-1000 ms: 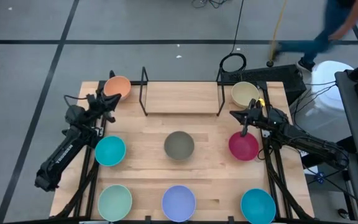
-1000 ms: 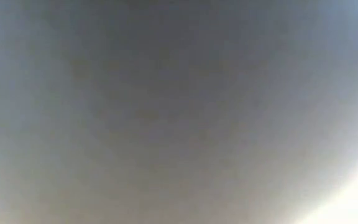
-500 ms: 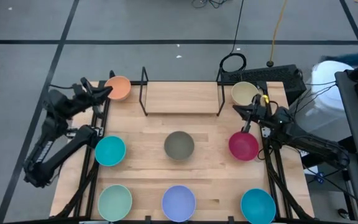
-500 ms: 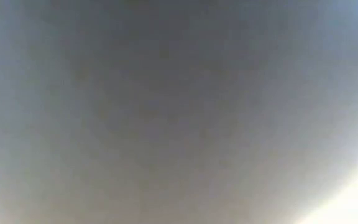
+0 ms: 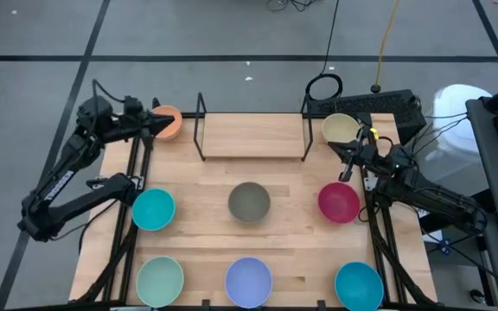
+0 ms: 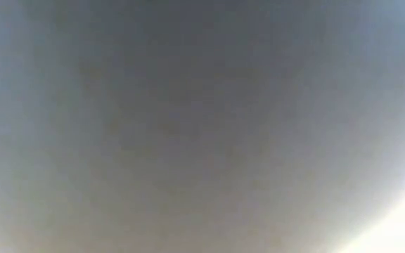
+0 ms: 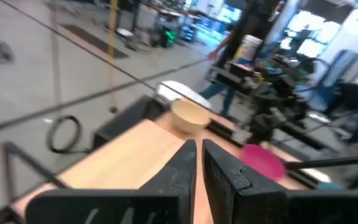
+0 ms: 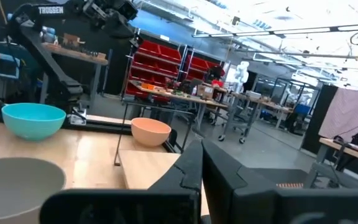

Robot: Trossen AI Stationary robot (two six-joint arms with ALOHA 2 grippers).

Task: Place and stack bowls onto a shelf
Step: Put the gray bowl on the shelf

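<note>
The tabletop (image 5: 284, 186) is light wood with visible plank seams and a smooth, faintly satin surface. On it, the shelf (image 5: 253, 136) has a base board of the same pale wood and thin black metal wire uprights. The bowls look smooth and matt, like plain plastic or glazed ware; which one cannot be told: the orange bowl (image 5: 170, 122), cream bowl (image 5: 340, 130), olive-grey bowl (image 5: 249, 202), magenta bowl (image 5: 339, 202), lavender bowl (image 5: 248, 282) and mint green bowl (image 5: 160, 280). The left pincer (image 7: 197, 163) and right pincer (image 8: 199, 167) have dark, matt fingers of hard plastic look. The floor (image 5: 232, 34) is dull grey, like concrete.
</note>
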